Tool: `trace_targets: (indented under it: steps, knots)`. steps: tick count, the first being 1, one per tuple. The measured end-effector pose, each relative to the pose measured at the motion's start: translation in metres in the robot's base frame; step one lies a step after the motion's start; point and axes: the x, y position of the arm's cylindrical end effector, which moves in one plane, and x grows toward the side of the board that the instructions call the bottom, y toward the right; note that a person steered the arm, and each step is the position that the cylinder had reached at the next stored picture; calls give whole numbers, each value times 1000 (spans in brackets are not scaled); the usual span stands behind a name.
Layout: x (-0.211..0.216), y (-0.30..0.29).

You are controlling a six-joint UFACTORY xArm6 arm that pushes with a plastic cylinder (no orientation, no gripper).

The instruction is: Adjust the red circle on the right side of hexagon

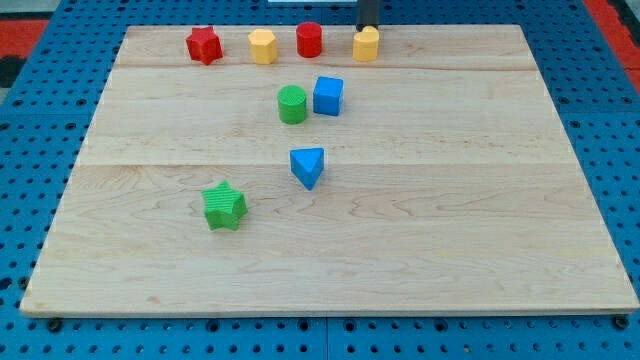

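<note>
The red circle point(309, 40) stands near the board's top edge. A yellow hexagon point(262, 46) is just to its left, and a second yellow block point(366, 44), whose shape is hard to make out, is just to its right. The red circle is apart from both. My dark rod comes down from the view's top, and my tip point(367, 29) is right behind the top side of the second yellow block, touching it or nearly so. It is to the right of the red circle.
A red star point(204, 45) sits at the top left of the wooden board point(450, 220). A green cylinder point(292, 104) and a blue cube point(328, 95) stand side by side below the top row. A blue triangle point(308, 166) and a green star point(224, 206) lie lower.
</note>
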Motion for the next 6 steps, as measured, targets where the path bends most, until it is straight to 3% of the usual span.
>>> trace_targets:
  steps: [2,3,6]
  knots:
    - [3,-21]
    - [2,-2]
    - [0,-66]
